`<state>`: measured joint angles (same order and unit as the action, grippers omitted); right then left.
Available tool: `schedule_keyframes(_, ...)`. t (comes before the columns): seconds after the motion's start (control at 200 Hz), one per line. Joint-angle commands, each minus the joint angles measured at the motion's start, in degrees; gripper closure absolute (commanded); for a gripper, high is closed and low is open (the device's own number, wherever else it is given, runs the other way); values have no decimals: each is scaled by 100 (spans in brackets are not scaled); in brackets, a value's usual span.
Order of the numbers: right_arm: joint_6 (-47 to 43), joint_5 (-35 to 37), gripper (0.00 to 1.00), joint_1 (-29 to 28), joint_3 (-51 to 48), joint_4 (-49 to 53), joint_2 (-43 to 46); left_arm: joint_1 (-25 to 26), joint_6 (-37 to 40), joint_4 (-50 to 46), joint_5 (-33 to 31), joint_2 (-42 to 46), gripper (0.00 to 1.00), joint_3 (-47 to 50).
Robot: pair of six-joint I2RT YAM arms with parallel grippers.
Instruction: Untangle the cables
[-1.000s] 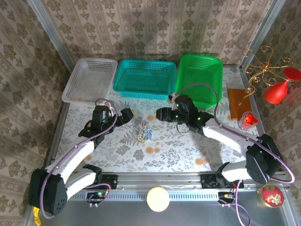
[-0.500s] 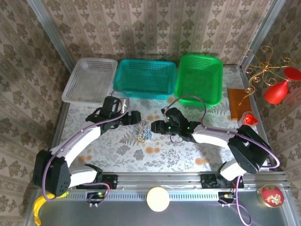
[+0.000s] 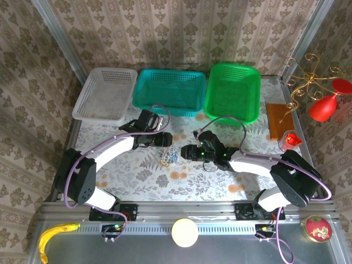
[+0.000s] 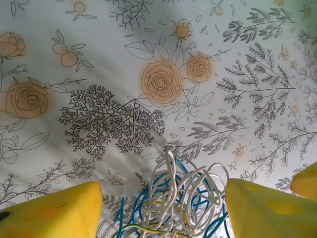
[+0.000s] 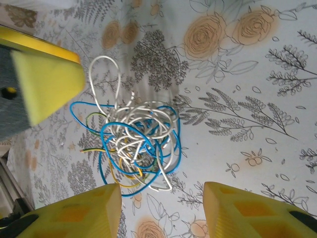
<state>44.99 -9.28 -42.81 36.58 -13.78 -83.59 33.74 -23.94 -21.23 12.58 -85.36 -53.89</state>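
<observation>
Floral tablecloth (image 3: 137, 176): cables (image 5: 138, 134) tangled; left end effector (image 4: 163, 193) apart astride clump; right end effector (image 5: 159, 198) apart nearby.

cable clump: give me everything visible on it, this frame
The cable clump is a loose knot of very thin flexible wires: white loops in the middle, blue strands around the outside, a yellowish one threaded through. One white loop sticks out. It lies flat on the floral tablecloth, mid-table. The left gripper straddles it, jaws open, gaps both sides; nothing grips it.
</observation>
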Motion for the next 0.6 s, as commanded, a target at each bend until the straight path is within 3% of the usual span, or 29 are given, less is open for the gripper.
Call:
schedule_keyframes(0.0, 29, 57, 50, -49, 6, -225, 86, 45, 158, -27, -65, -75, 37, -118)
schedule_keyframes(0.17, -52, -30, 49, -79, 117, -282, -13, 39, 162, 74, -89, -231, 43, -110)
schedule_keyframes(0.245, -70, -54, 48, -104, 153, -303, -52, 21, 145, 167, -42, -311, 50, -85)
schedule_keyframes(0.385, -112, -131, 48, -152, 258, -353, -152, 10, 73, 405, 64, -384, 66, -22)
schedule_keyframes(0.595, -197, -168, 47, -280, 543, -414, -497, 10, 7, 607, 148, -268, 100, 75)
